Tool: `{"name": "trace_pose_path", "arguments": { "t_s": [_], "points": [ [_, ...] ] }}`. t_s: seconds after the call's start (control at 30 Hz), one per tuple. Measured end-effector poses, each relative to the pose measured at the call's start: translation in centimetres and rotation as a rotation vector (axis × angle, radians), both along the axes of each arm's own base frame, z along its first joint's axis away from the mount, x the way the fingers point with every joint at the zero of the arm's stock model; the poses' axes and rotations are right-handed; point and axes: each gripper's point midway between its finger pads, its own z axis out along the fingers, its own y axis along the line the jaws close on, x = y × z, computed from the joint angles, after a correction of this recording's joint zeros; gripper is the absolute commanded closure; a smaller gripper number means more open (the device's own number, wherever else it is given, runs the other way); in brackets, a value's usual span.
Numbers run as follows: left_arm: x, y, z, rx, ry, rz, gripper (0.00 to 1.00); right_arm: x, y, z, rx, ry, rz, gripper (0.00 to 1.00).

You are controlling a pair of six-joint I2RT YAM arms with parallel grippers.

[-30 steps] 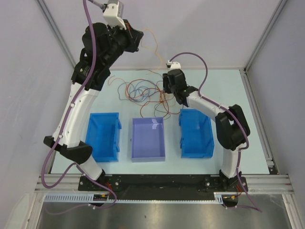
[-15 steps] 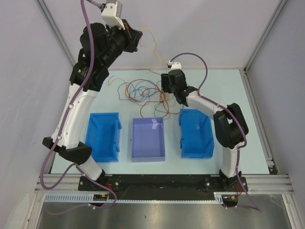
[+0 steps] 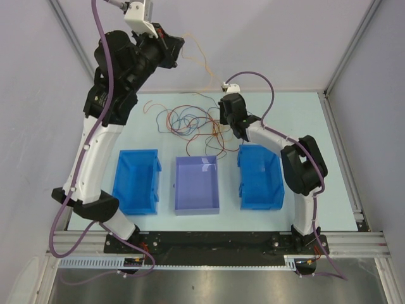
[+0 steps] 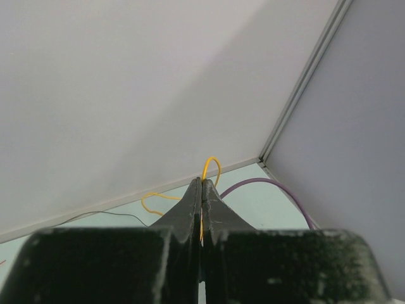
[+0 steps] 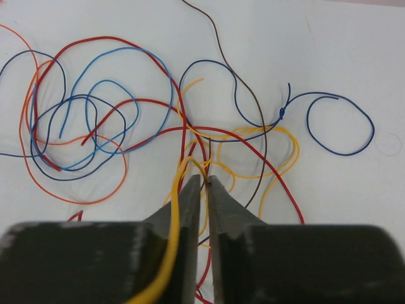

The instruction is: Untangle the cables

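Pinching one thin yellow wire (image 4: 211,161) tight, the left gripper (image 4: 201,183) holds it high. The right gripper (image 5: 204,178) has narrow jaws, and I can't tell if they grip. It hovers over the tangled red, blue and orange cables (image 3: 190,120) at twelve o'clock on the pale table (image 3: 297,120). Most is left to sort.

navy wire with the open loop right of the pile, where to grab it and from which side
Probably the outer arc of the loop in the navy wire, from straight above: it lies flat on the table, apart from the tangle.
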Motion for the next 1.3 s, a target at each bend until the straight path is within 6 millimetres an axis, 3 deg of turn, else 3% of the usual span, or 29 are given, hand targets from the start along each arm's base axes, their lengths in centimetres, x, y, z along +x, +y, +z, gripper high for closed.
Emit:
{"name": "trace_pose_path", "arguments": {
  "t_s": [0.3, 0.37, 0.5, 0.57, 0.63, 0.73, 0.9, 1.03, 1.1, 1.17, 1.3],
  "points": [
    [-0.1, 0.0, -0.1, 0.002, 0.004, 0.0, 1.0, 0.5, 0.3, 1.4, 0.017, -0.02, 0.004, 1.0],
    [-0.1, 0.0, -0.1, 0.002, 0.004, 0.0, 1.0, 0.9, 0.5, 2.7, 0.026, -0.033, 0.004, 1.0],
    [0.1, -0.1, -0.3, 0.002, 0.007, 0.0, 1.0, 0.9, 1.0, 7.6, 0.069, -0.089, 0.024, 1.0],
    [0.4, -0.2, -0.8, 0.001, 0.016, 0.0, 1.0, 0.3, 1.1, 11.5, 0.096, -0.143, 0.042, 1.0],
    [0.8, -0.3, -1.5, 0.005, 0.028, 0.007, 1.0, -0.9, 1.1, 16.9, 0.137, -0.231, 0.07, 1.0],
    [1.5, -0.6, -2.8, 0.016, 0.052, 0.011, 1.0, -4.8, 1.2, 26.0, 0.23, -0.39, 0.138, 1.0],
    [2.0, -0.9, -4.0, 0.017, 0.081, 0.011, 1.0, -11.3, -0.1, 39.1, 0.396, -0.657, 0.233, 1.0],
    [2.1, -1.0, -4.2, 0.008, 0.087, 0.01, 1.0, -14.2, -1.8, 44.7, 0.466, -0.796, 0.257, 1.0],
    [2.3, -1.1, -4.5, 0.009, 0.091, 0.01, 1.0, -14.4, -1.9, 45.4, 0.471, -0.814, 0.257, 1.0],
    [2.6, -1.3, -5.2, 0.016, 0.104, 0.01, 1.0, -14.0, -1.7, 44.6, 0.462, -0.796, 0.256, 1.0],
    [3.1, -1.6, -7.3, 0.038, 0.147, 0.011, 1.0, -12.2, -0.6, 40.2, 0.424, -0.689, 0.249, 1.0]
  ]
}}
